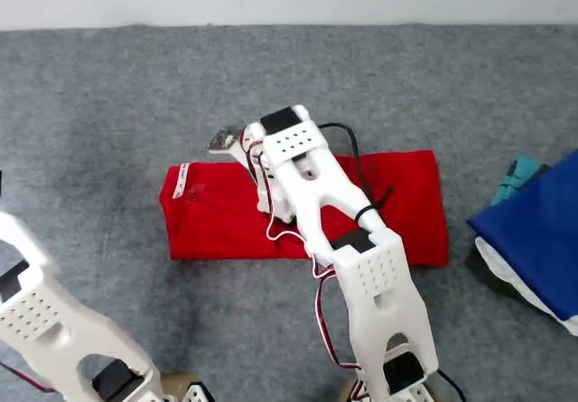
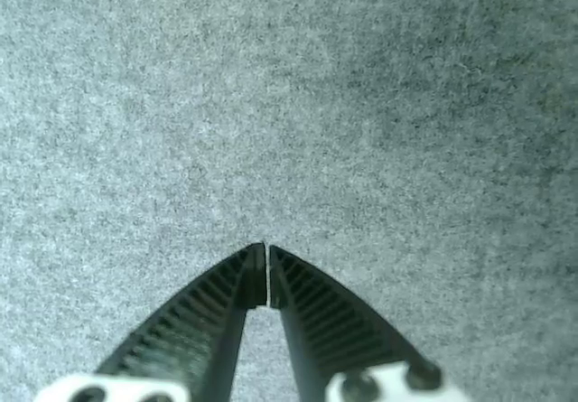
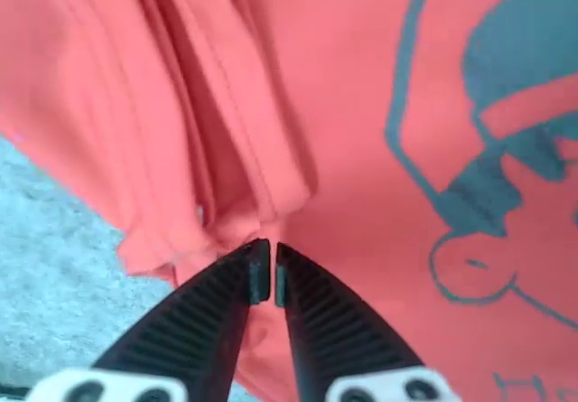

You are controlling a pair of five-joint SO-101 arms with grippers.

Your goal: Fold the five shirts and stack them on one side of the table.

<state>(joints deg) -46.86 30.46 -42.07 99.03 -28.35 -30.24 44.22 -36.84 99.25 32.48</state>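
Red shirt [image 1: 217,221] is laid flat on the grey table [image 1: 108,95], folded into a wide band, print side seen in the right wrist view. Right arm [image 1: 361,266] is stretched across the red shirt from its near edge to its far edge. Right gripper [image 3: 265,271] is closed toward the near edge, jaws drawn together, with creases of the red shirt bunched at the tips; the fabric appears to be pinched. Left arm [image 1: 54,330] is parked well apart from the red shirt, off its near left corner. Left gripper [image 2: 268,275] is closed on nothing, tips met over bare table. Blue shirt [image 1: 542,230] is piled well to the right of the red shirt, with white and teal cloth at its edges.
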